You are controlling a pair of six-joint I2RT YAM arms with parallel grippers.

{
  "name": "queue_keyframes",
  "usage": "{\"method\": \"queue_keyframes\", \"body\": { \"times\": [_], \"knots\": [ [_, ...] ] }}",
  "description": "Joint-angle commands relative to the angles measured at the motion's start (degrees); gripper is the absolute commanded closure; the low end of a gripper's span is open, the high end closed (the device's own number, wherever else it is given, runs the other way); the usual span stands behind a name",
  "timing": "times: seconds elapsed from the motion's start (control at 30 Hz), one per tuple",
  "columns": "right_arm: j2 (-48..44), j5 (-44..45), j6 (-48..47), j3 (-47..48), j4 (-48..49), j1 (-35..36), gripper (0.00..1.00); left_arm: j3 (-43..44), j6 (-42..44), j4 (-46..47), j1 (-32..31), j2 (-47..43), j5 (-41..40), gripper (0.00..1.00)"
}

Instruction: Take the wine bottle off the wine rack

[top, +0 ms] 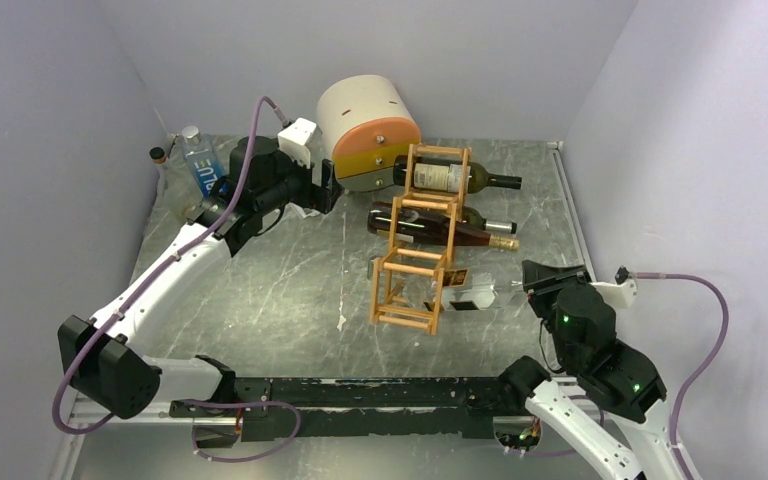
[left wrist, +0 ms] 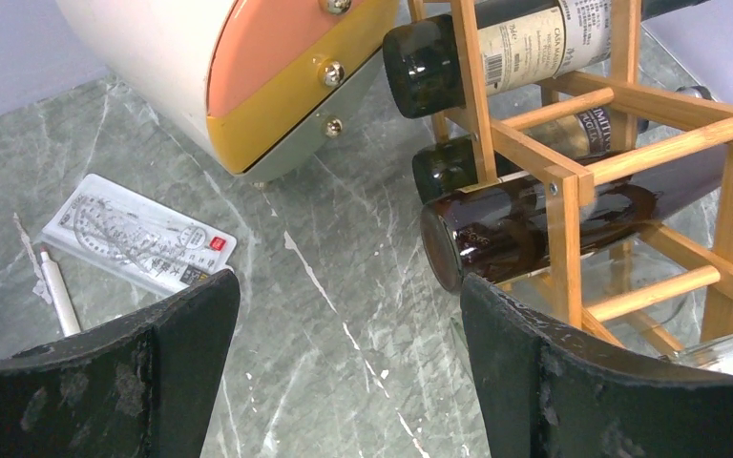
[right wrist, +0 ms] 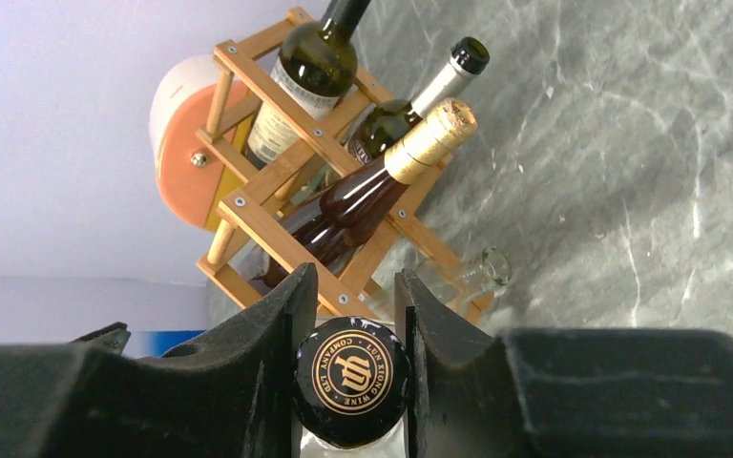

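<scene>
Jaws of the left gripper (left wrist: 348,284) stood wide apart, high over the worktop (left wrist: 344,382) near the round drawer box (top: 365,125) and the wine rack's (top: 422,240) left side. Three dark bottles (top: 440,228) lay across the rack's upper tiers. Clear wine bottle (top: 472,293) lay at the lowest tier's right side, neck toward the right arm, black cap clamped in the right gripper (right wrist: 353,286).

walls (top: 500,60): plain lavender-grey | table (top: 290,270): grey-green marbled, white veins
</scene>
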Motion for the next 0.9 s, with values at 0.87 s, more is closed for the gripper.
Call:
{"method": "queue_keyframes", "body": {
  "times": [0.87],
  "knots": [
    [-7.1,4.9,19.1,-12.1,-8.5,0.7,1.0,-1.6,2.0,2.8,-23.2,2.2,8.8,0.03]
  ]
}}
